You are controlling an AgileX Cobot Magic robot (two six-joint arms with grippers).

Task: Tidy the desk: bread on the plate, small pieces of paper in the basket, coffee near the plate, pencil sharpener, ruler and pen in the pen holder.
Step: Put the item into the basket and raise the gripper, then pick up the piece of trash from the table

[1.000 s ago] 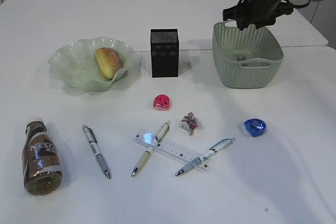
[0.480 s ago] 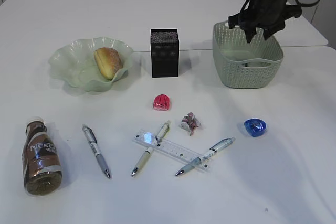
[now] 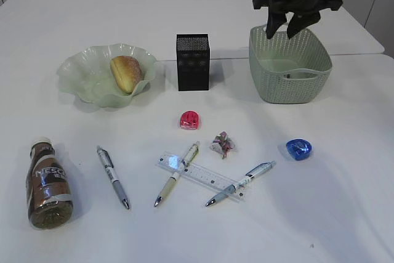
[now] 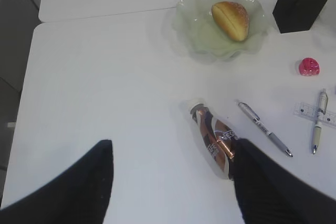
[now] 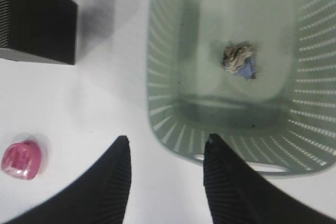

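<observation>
The right hand (image 3: 288,26), open and empty above the basket (image 3: 289,81), risks clipping its rim when heading for the remaining paper scrap (image 3: 222,143).

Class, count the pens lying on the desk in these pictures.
3. Left pen beside the coffee bottle; middle pen and right pen both cross the ruler. None visibly hidden.

Translucent glassy plate (image 3: 92,84), perforated matt plastic basket (image 3: 289,81), black mesh holder (image 3: 192,63).
</observation>
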